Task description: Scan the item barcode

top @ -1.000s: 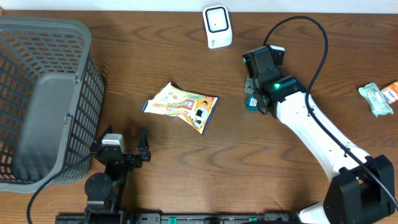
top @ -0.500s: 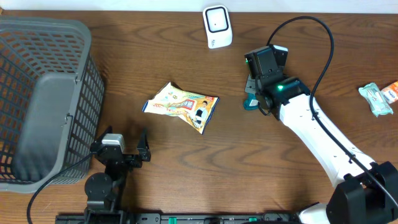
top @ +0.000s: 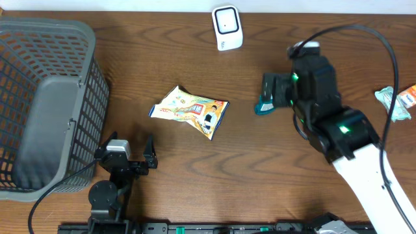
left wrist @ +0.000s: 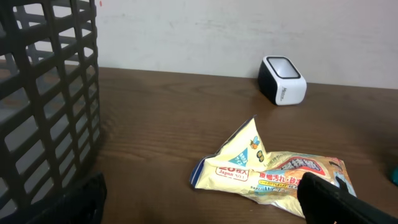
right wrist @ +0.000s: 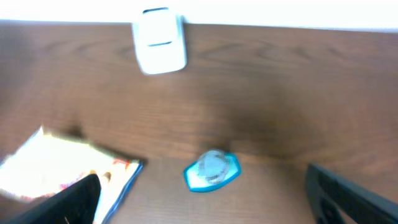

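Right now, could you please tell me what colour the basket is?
The basket is dark grey, clearest in the overhead view.

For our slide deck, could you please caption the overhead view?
Open right gripper beside a small teal item; snack packet mid-table, white scanner at the far edge, grey basket left.

We see a dark brown, wood-grained tabletop [top: 195, 169], a grey lattice basket [top: 45, 26], a white scanner [top: 227, 27] with a black face, a yellow-and-white packet [top: 192, 110] printed in red with a cartoon figure, a small teal item [top: 264, 106], and a pale green pouch [top: 392, 103] beside an orange wrapper [top: 409, 95].
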{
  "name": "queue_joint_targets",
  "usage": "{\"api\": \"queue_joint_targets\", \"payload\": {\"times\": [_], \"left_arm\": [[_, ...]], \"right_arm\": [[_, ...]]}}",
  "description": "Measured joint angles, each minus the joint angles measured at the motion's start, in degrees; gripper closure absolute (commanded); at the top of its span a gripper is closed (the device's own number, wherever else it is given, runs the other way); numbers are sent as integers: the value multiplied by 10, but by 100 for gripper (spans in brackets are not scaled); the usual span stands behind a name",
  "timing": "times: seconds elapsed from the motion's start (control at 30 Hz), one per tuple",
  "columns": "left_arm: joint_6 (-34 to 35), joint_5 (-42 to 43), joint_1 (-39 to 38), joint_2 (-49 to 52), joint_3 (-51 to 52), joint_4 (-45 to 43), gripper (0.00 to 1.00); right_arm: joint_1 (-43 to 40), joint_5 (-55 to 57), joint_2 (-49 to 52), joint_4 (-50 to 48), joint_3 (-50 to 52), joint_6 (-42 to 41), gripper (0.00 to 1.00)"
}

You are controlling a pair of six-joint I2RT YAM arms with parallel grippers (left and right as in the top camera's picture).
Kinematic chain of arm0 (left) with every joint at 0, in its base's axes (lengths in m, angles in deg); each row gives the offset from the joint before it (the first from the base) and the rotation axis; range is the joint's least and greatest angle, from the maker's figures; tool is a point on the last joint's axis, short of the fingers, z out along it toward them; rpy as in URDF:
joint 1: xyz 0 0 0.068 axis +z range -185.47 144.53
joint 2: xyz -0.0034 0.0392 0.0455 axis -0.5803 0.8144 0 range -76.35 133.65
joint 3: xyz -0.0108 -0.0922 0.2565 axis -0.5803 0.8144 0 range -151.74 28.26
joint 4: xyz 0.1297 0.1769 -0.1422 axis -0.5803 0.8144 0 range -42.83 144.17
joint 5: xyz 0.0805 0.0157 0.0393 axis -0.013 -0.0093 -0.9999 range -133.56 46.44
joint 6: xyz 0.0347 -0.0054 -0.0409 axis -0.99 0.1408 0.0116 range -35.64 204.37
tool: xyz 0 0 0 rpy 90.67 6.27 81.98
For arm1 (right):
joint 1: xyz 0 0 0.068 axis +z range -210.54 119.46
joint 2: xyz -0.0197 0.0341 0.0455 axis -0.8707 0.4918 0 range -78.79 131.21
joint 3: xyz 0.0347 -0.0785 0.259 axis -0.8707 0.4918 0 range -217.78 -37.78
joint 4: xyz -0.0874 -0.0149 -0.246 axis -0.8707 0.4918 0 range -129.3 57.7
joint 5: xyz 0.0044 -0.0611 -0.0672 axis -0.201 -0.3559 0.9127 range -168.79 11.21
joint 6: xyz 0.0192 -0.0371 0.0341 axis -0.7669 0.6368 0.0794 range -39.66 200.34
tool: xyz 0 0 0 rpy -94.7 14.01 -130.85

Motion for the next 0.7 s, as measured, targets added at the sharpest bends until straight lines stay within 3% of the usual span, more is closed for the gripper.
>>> {"api": "queue_joint_targets", "payload": {"times": [0.13, 0.3, 0.57, 0.7], "left_arm": [[0, 0, 0, 0, 0, 0, 2], [0, 0, 0, 0, 0, 0, 2], [0, 0, 0, 0, 0, 0, 2], [0, 0, 0, 0, 0, 0, 2]], "right_arm": [[0, -69, 6, 77, 0, 167, 1], [0, -75, 48, 78, 2, 297, 1], [-5, -54, 54, 74, 2, 408, 1], [-52, -84, 59, 73, 2, 472, 1]]}}
